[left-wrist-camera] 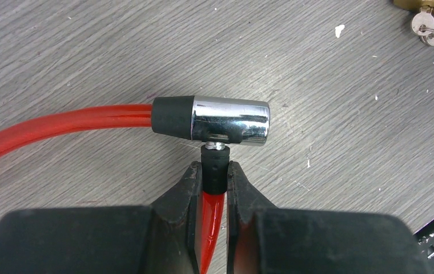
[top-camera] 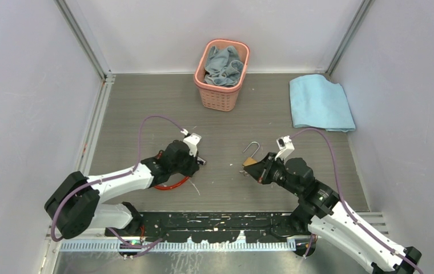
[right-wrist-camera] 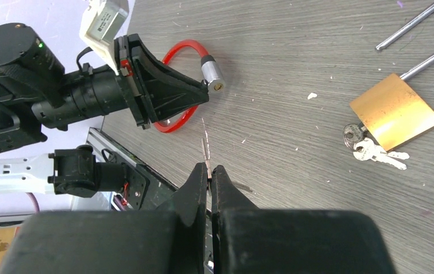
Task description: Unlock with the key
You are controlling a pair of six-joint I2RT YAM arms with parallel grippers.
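A red cable lock (top-camera: 172,185) lies on the table, and its chrome cylinder (left-wrist-camera: 230,120) has the keyhole end (right-wrist-camera: 218,87) facing my right gripper. My left gripper (left-wrist-camera: 215,166) is shut on the cable's black end piece (left-wrist-camera: 214,157), right at the cylinder. In the top view the left gripper (top-camera: 199,161) sits left of centre. My right gripper (right-wrist-camera: 209,168) is shut on a thin key (right-wrist-camera: 205,147), seen edge-on and pointing toward the cylinder from a short way off. In the top view the right gripper (top-camera: 256,171) is beside a brass padlock (top-camera: 250,162).
The brass padlock (right-wrist-camera: 394,108) lies with its shackle (right-wrist-camera: 414,23) raised and a ring of keys (right-wrist-camera: 369,149) at its side. A pink basket (top-camera: 221,94) holding cloth stands at the back. A blue cloth (top-camera: 320,103) lies at the back right.
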